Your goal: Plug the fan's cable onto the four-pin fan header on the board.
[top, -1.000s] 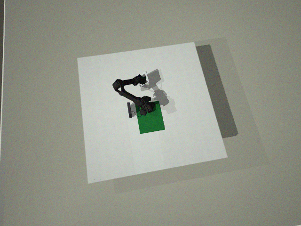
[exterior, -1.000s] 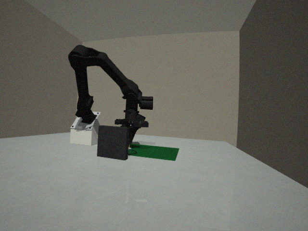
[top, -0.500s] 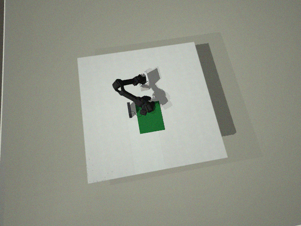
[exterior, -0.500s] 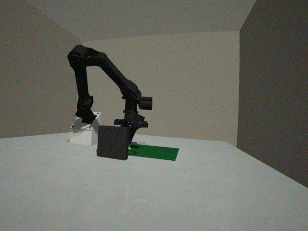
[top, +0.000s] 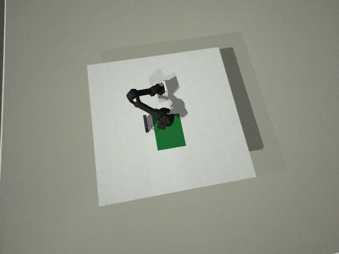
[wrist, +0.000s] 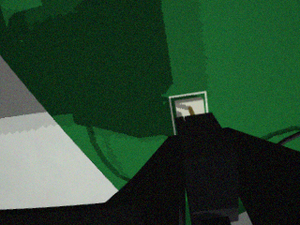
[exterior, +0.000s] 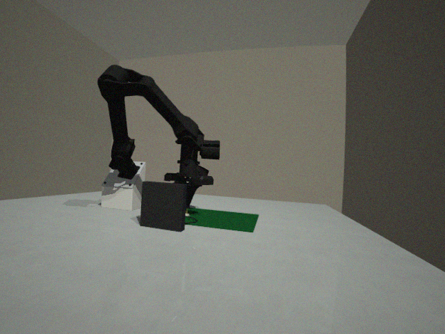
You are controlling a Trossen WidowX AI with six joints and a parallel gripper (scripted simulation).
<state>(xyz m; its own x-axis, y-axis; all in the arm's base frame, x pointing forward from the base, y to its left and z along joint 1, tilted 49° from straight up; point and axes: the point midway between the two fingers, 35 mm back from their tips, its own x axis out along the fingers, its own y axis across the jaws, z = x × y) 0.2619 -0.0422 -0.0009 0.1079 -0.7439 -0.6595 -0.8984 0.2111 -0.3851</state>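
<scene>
The green board [top: 172, 139] [exterior: 229, 220] [wrist: 253, 56] lies flat. The white fan header [wrist: 197, 105] [exterior: 187, 214], with a gold-coloured pin visible, sits inside a white printed outline near the board's edge. My gripper [wrist: 199, 141] [exterior: 188, 205] points down at the header, its fingertips covering the header's near part in the wrist view. It is shut on the fan plug, which the fingers hide. Whether the plug touches or sits on the pins cannot be told. The black cable [wrist: 292, 138] comes in from the right in the wrist view. The dark square fan [top: 145, 124] [exterior: 163, 207] stands upright beside the board.
The arm's white base [exterior: 117, 198] stands behind the fan in the exterior view. The arm arches over to the board and covers part of it in the top view. Its shadow darkens the board around the header. The pale table [top: 123, 164] [exterior: 251, 273] surrounds the board.
</scene>
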